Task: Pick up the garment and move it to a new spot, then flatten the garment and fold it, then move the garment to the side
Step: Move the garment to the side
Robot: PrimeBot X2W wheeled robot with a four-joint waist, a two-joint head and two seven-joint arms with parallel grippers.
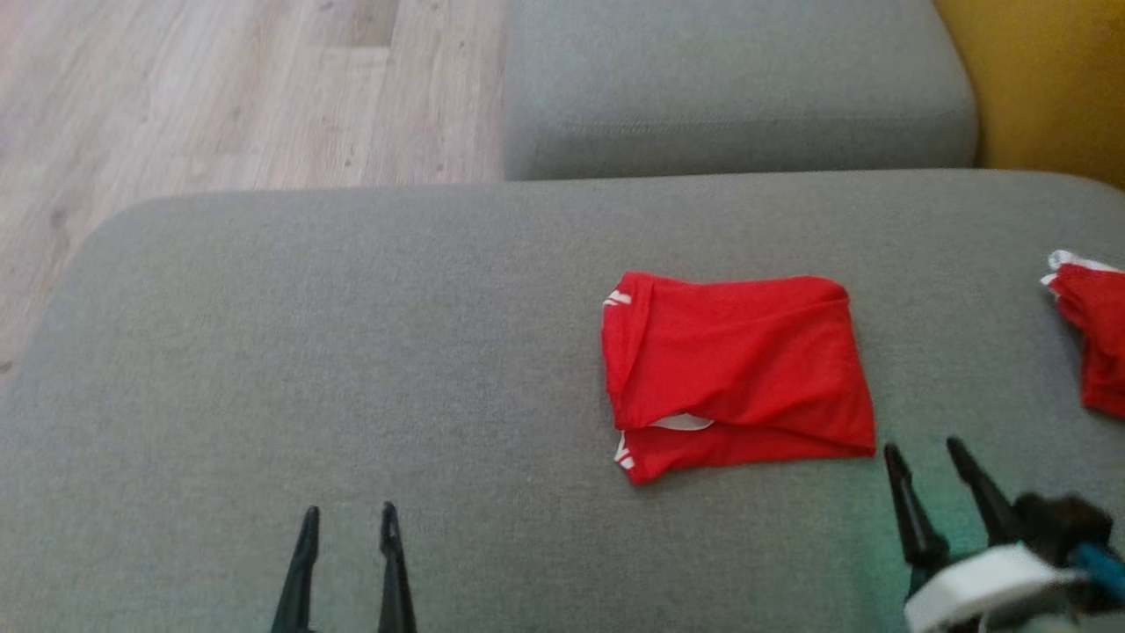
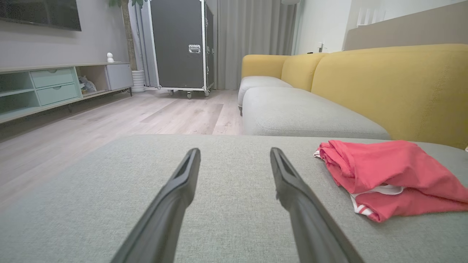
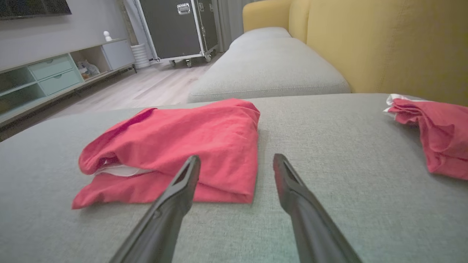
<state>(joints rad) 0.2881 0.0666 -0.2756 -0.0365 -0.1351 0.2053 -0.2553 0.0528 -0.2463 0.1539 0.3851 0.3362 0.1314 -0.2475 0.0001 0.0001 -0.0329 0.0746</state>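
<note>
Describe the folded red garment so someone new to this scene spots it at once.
On the wide grey fabric cushion, just right of centre, lies a red cloth garment with white trim, just beyond the right gripper. It is folded into a flat rectangle, whereas the other red garment, at the cushion's right edge, is bunched.

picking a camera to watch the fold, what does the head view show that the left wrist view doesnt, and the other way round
Head view beyond the left wrist view: the right gripper, open, just right of the folded garment's near corner, and a clear look at a second red garment at the cushion's right side.

Left wrist view beyond the head view: the room behind, with a black wheeled case and a low cabinet with drawers.

Both: the folded red garment, the open left gripper, the grey cushion and the wood floor.
</note>
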